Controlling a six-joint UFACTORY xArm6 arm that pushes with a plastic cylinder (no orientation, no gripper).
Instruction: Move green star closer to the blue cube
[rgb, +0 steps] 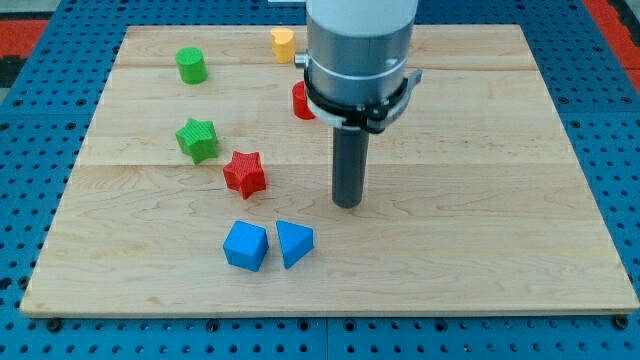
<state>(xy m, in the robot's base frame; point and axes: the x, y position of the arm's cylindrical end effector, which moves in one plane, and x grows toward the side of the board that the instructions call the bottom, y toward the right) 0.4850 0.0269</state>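
The green star (198, 138) lies on the wooden board at the view's left of centre. The blue cube (245, 245) sits lower, near the view's bottom centre, with a blue triangular block (294, 242) just off its right side. A red star (245, 172) lies between the green star and the blue cube. My tip (347, 204) rests on the board to the right of the red star and above the blue triangular block, well right of the green star and touching no block.
A green cylinder (191, 65) stands at the upper left. A yellow block (283, 44) sits at the top centre. A red block (301, 100) is partly hidden behind the arm. The wooden board (480, 230) lies on a blue pegboard.
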